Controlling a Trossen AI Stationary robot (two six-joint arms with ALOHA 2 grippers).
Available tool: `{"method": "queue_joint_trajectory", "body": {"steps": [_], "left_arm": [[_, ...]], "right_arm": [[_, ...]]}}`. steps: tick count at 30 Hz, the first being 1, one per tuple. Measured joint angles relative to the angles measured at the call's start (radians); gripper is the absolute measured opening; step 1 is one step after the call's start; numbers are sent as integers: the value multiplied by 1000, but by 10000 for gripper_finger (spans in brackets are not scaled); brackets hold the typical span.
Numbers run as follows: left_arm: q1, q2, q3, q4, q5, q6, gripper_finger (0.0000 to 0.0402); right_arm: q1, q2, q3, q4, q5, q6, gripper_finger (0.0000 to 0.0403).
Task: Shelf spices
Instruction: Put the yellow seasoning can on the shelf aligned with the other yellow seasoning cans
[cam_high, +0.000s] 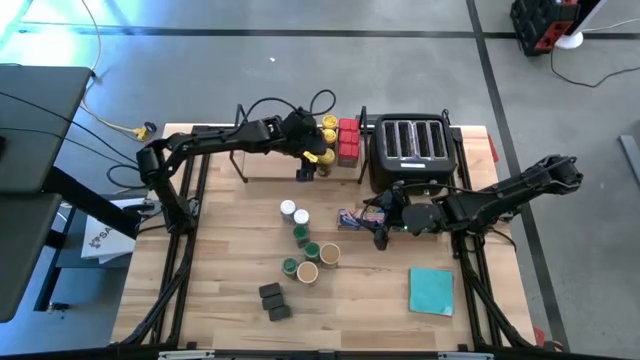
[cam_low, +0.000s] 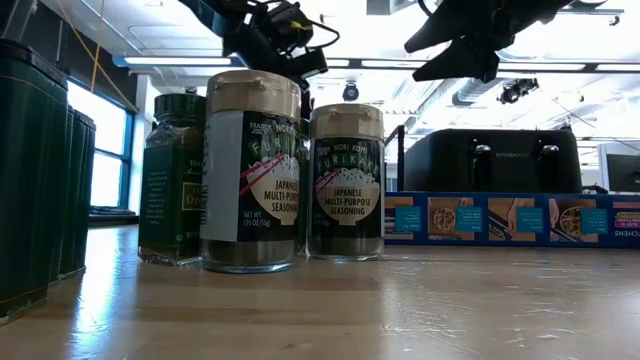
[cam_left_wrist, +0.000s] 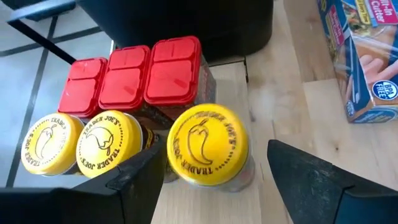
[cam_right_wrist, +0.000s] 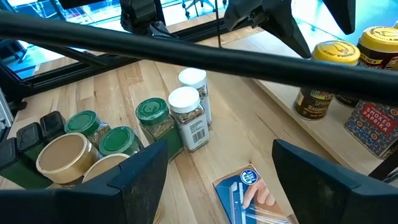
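Left gripper (cam_high: 312, 152) hovers fingers spread around the yellow-lidded jar (cam_left_wrist: 207, 146) on the shelf (cam_high: 272, 166) beside the red tins (cam_left_wrist: 134, 76), so a careless retreat could topple it; right gripper (cam_high: 381, 228) waits spread near the toaster (cam_high: 411, 150).

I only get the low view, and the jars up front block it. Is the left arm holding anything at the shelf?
Observer: No. The left gripper has its fingers open either side of a yellow-lid jar that stands on the shelf.
Operator: What else is up there?
Observer: Two more yellow-lid jars beside it, three red tins alongside.
Operator: And the right arm?
Observer: The right gripper is open and empty, above the blue box in front of the toaster.
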Motion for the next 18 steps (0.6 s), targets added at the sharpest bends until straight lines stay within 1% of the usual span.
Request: {"method": "queue_joint_trajectory", "body": {"steps": [3,9,12,18], "left_arm": [[0,3,0,-12,-14,-6,281],[-7,2,0,-11,-128,25,282],[-7,-2,0,-5,-143,28,282],[-26,-45,0,-23,-219,12,282]], "right_arm": [[0,0,0,-1,0,2,281],[0,0,0,-3,0,0,281],[0,0,0,-3,0,0,281],[0,0,0,-6,0,2,281]]}}
